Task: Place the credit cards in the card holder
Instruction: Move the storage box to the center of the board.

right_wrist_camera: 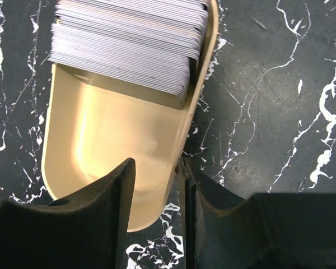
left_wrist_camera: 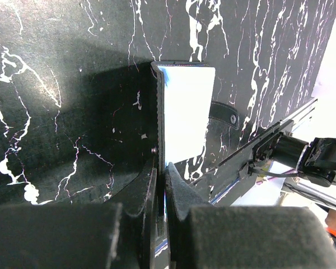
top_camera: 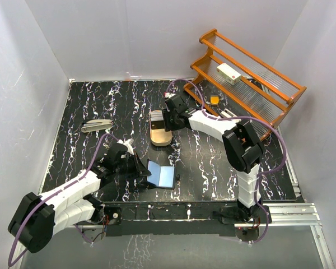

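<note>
1. Lower left of the top view: your left gripper (top_camera: 137, 166) is clamped tight on one flap of the card holder (top_camera: 161, 175). If that flap slips, the holder may fold shut.
2. Upper centre: your right gripper (right_wrist_camera: 157, 179) is part-open and empty, straddling the wall of the tray (right_wrist_camera: 101, 151). Closing here would probably grab the tray, not the credit cards (right_wrist_camera: 129, 50) stacked inside.

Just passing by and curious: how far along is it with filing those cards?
Early on. Done: the card holder lies open, its flap pinched by the left pincer. In hand: the right pincer straddles the tray wall beside the credit cards. Left: getting that stack into the holder.
</note>
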Action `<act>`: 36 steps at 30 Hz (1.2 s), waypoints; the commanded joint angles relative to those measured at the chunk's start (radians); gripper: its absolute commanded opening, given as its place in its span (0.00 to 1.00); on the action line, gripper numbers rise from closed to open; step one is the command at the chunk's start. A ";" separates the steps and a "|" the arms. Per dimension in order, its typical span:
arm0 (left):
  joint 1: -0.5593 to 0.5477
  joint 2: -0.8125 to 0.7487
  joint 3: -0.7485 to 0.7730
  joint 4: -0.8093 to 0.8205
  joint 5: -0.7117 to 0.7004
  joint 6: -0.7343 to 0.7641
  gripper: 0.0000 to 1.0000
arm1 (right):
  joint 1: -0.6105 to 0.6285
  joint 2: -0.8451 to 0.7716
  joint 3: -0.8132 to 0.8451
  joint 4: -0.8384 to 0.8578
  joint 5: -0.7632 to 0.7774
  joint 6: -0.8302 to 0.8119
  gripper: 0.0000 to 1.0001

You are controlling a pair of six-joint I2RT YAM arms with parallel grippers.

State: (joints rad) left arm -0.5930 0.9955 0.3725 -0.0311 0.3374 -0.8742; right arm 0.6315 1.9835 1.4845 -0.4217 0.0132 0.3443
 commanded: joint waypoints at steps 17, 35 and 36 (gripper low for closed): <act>-0.005 -0.035 0.020 0.019 0.036 -0.010 0.00 | -0.011 0.024 0.003 -0.055 0.142 0.188 0.17; -0.004 -0.024 0.039 0.037 0.048 -0.026 0.00 | -0.011 -0.093 -0.170 -0.119 0.263 0.349 0.08; -0.005 -0.024 0.037 0.040 0.050 -0.028 0.00 | -0.011 -0.105 -0.180 -0.123 0.268 0.357 0.08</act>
State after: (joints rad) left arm -0.5930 0.9802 0.3855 -0.0200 0.3527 -0.8867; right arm 0.6266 1.9472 1.3491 -0.4854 0.2142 0.6403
